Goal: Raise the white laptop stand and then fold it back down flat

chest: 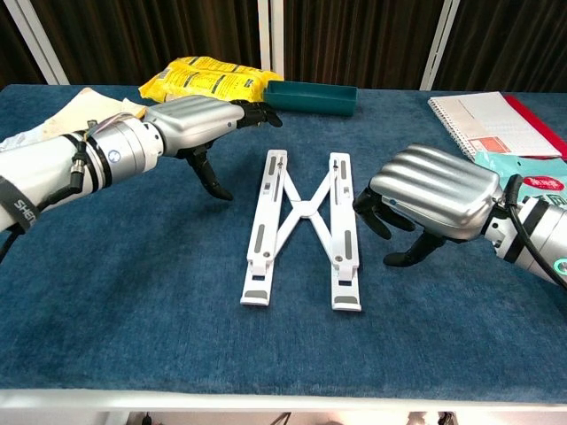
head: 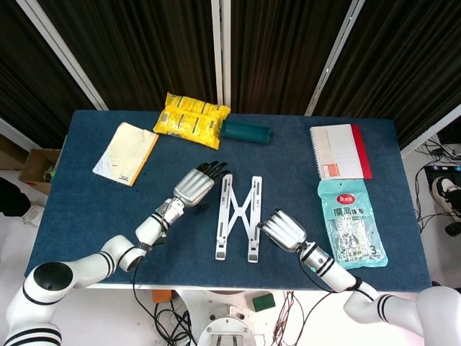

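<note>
The left hand (chest: 190, 124) is held palm down above the table (chest: 133, 266), just left of the far end of the laptop stand (chest: 303, 226). Its dark fingers (chest: 252, 111) are stretched forward and slightly spread, the thumb points down toward the cloth, and nothing is held in it. The right hand (chest: 434, 199) is seen low at the right side of the stand, beside the right rail near its middle. Its fingers are curled downward with the tips close to the rail; whether they actually touch it cannot be told from either view, but nothing is gripped.

The stand is laid flat at the middle of the table, its two white rails joined by a crossed brace, the near ends toward the robot.

Behind the left hand, a yellow packet (head: 191, 119) and a green box (head: 245, 131) are set at the far edge, with a paper booklet (head: 126, 151) to the left. To the right, a spiral notebook (head: 340, 151) and a blue-green pouch (head: 351, 220) are placed.
</note>
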You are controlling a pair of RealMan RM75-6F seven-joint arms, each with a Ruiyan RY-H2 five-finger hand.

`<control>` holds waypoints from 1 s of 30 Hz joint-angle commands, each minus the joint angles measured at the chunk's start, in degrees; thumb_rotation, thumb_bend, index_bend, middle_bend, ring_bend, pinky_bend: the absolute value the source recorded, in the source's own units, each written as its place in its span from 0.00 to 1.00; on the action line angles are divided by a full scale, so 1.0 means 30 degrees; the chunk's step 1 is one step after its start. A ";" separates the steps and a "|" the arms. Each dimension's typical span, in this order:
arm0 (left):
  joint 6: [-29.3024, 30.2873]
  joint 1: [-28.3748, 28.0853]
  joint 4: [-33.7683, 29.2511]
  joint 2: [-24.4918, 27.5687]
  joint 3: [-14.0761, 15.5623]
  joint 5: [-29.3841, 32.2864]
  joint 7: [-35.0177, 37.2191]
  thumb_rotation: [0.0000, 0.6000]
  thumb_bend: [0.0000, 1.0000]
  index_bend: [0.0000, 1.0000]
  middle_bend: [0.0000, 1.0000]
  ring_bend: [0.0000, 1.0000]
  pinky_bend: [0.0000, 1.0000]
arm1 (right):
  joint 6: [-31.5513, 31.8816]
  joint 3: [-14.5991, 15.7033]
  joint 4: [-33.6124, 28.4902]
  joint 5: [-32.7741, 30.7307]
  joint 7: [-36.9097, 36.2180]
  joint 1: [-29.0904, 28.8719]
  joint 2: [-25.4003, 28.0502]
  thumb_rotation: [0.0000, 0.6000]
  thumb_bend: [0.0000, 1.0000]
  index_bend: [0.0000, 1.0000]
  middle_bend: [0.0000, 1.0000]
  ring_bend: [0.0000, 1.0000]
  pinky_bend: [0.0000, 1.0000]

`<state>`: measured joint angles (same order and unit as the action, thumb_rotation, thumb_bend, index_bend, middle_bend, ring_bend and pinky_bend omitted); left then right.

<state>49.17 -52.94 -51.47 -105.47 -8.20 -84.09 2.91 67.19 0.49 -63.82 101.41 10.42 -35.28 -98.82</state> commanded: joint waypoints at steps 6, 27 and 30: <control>-0.0029 -0.0173 0.0773 -0.0634 0.0006 0.0063 0.2574 1.00 0.01 0.09 0.00 0.03 0.17 | 0.0934 -0.0086 0.1895 0.0246 -0.0521 -0.0243 -0.1706 1.00 0.00 0.76 0.86 0.82 0.81; 0.1859 0.0071 0.4619 -0.3165 0.0737 -0.0916 0.8763 1.00 0.01 0.09 0.00 0.03 0.17 | 0.3912 -0.0298 0.7078 0.0021 -0.2240 0.0150 -0.5340 1.00 0.00 0.76 0.86 0.83 0.81; 0.1911 0.0080 0.4847 -0.3301 0.0901 -0.1045 0.9003 1.00 0.01 0.09 0.00 0.03 0.17 | 0.4212 -0.0352 0.7803 -0.0062 -0.2529 0.0155 -0.5848 1.00 0.00 0.76 0.86 0.82 0.81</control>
<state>54.75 -52.75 -37.18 -115.16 -5.71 -87.05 29.74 79.21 -0.42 -41.27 101.41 3.39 -34.91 -115.60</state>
